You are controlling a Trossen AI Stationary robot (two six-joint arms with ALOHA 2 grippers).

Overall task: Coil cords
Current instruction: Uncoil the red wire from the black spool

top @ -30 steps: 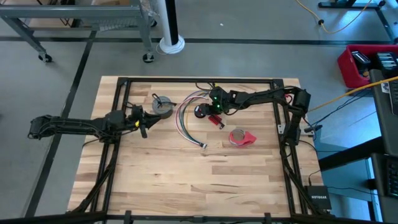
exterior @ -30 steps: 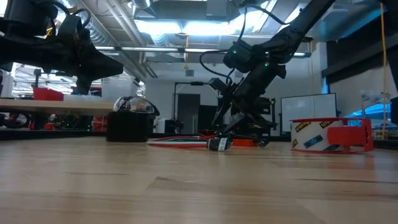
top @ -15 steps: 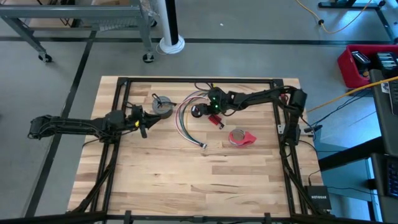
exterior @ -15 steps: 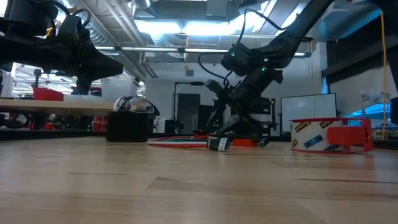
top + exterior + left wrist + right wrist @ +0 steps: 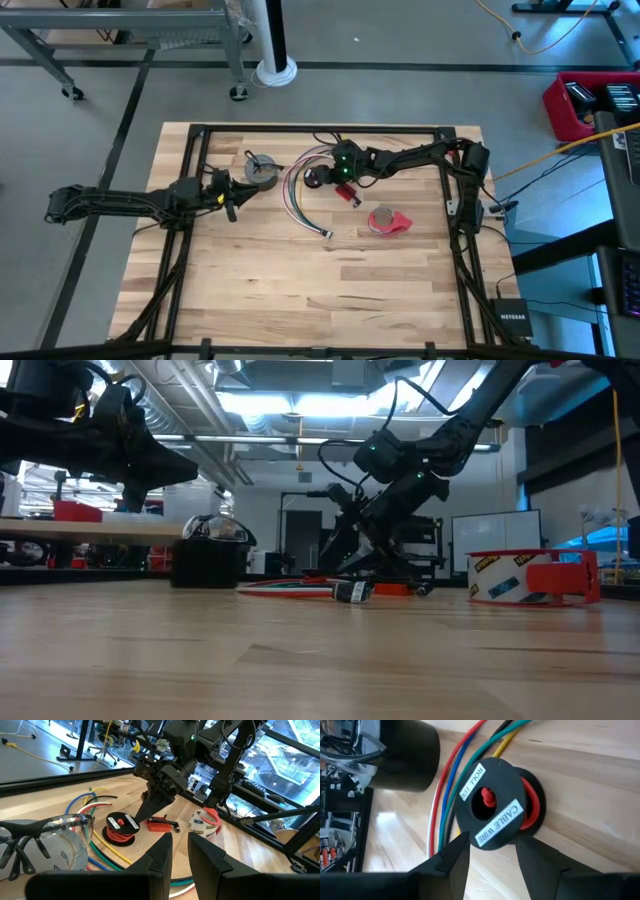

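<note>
Grey concrete floor surrounds the wooden table (image 5: 300,290) in the high view. The left gripper (image 5: 229,197) waits toward the table's left side, just beside a small grey coil (image 5: 262,170). The right gripper (image 5: 322,178) reaches in from the right edge and sits over the black-and-red spool (image 5: 318,181), beside the arc of the long wire bundle (image 5: 296,200). A small red block (image 5: 347,195) lies just next to the spool, and a red tape roll (image 5: 389,221) lies nearer the right side.

Level with the tabletop, the low view shows the right arm slanting down to the wires, the tape roll (image 5: 530,577) on the right and a dark round container (image 5: 209,563) on the left.

From the left wrist, the left fingers (image 5: 162,851) stand a narrow gap apart with nothing between them. Beyond them are clear safety glasses (image 5: 45,837), the spool (image 5: 121,826), the red block (image 5: 158,824), the tape roll (image 5: 206,820) and the right arm bent over the spool.

From the right wrist, the right fingers (image 5: 451,857) are partly open on either side of the spool (image 5: 495,810), whose white labels read "CABLE WIRE" and "ROLL UP". I cannot tell whether they touch it. Coloured wires (image 5: 451,785) run past it.
</note>
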